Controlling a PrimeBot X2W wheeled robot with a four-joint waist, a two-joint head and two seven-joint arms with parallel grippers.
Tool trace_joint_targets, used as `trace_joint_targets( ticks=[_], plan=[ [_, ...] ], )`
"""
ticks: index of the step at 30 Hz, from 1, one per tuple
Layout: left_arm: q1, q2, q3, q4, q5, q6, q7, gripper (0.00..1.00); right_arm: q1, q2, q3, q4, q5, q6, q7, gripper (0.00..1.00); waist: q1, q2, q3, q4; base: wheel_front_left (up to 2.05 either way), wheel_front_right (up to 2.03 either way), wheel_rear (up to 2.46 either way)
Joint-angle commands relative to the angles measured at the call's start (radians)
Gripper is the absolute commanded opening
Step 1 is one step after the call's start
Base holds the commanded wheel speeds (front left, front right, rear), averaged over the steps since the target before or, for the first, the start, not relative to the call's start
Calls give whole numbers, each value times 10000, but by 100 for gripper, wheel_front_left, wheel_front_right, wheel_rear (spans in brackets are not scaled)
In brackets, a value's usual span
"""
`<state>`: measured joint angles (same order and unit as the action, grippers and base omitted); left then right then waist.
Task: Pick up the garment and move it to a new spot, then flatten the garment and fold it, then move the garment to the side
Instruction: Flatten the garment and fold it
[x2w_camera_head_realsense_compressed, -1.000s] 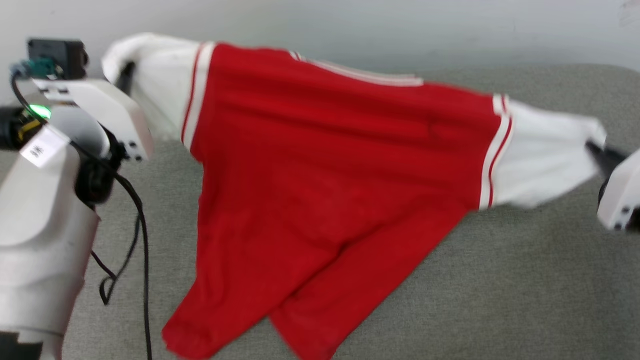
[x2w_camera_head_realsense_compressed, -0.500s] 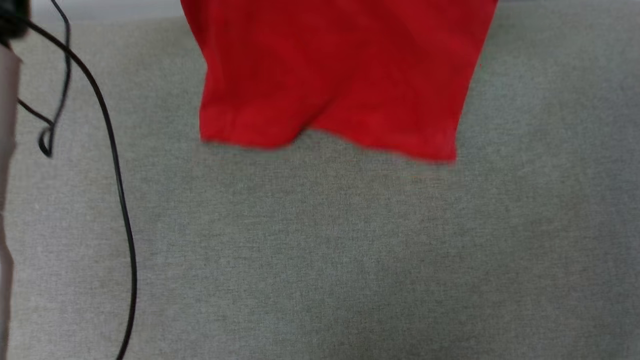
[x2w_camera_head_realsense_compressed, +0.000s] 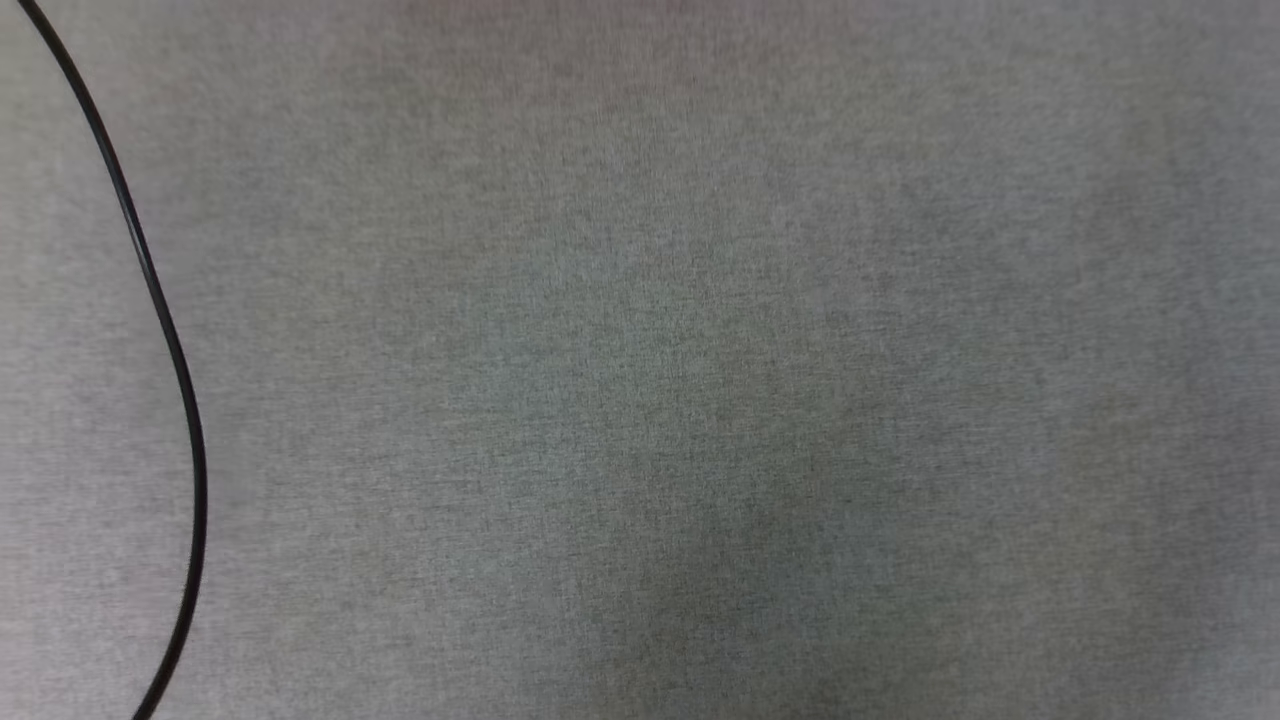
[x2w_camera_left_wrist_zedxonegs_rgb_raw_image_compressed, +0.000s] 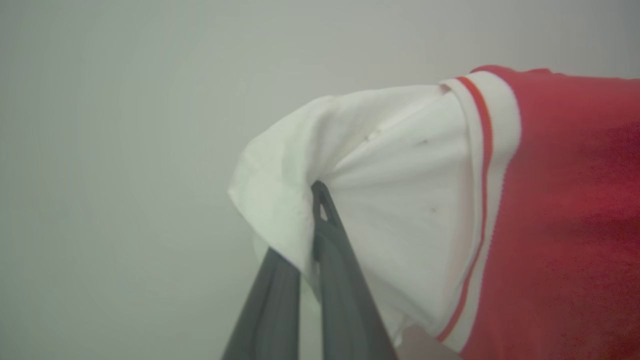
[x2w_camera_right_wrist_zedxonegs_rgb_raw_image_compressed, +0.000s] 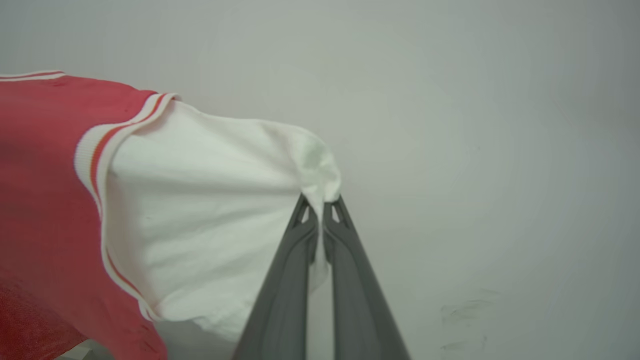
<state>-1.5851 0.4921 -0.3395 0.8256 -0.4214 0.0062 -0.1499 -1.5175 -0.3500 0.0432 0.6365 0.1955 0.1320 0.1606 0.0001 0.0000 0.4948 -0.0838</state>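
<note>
garment (x2w_camera_left_wrist_zedxonegs_rgb_raw_image_compressed: 565, 200): body cut by edge | left claw (x2w_camera_left_wrist_zedxonegs_rgb_raw_image_compressed: 310, 215): one fingertip under sleeve (x2w_camera_left_wrist_zedxonegs_rgb_raw_image_compressed: 400, 175) | cable (x2w_camera_head_realsense_compressed: 170, 350): ends cut off

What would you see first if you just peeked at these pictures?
The bright red garment with white sleeves jumps out. The left gripper pinches one sleeve and the right gripper pinches the other, in front of a pale wall. In the head view, a thin black cable curves down the left side of a grey fabric surface.
</note>
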Motion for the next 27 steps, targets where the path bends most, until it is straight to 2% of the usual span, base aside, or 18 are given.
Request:
trace_joint_targets(
  ticks=[1, 6, 12, 21, 27],
  plan=[
    [-13, -42, 37, 179, -93, -56, -26, 0, -153, 28, 64, 169, 79, -25, -78, 0, -1, 0, 326, -15, 0, 0, 0],
    [249, -259, 75, 895, -353, -331, -317, 0, -182, 112, 588, 777, 408, -25, -480, 0, -1, 0, 781, 47, 0, 0, 0],
    [1287, -545, 303, 1680, -946, -724, -715, 0, 996, -16, 1251, 1220, 1253, -23, -976, 0, -1, 0, 720, 110, 0, 0, 0],
    [4633, -1063, 1011, 1822, -2072, -1201, -1147, 0, 5121, -407, 1618, 628, 2871, -25, -1775, 0, -1, 0, -96, 356, 0, 0, 0],
    [7549, -1025, 1912, 176, -2097, -1205, -1171, 0, 7952, -416, 1401, -150, 3352, -25, -1898, 0, -1, 0, -991, 372, 0, 0, 0]
  ],
)
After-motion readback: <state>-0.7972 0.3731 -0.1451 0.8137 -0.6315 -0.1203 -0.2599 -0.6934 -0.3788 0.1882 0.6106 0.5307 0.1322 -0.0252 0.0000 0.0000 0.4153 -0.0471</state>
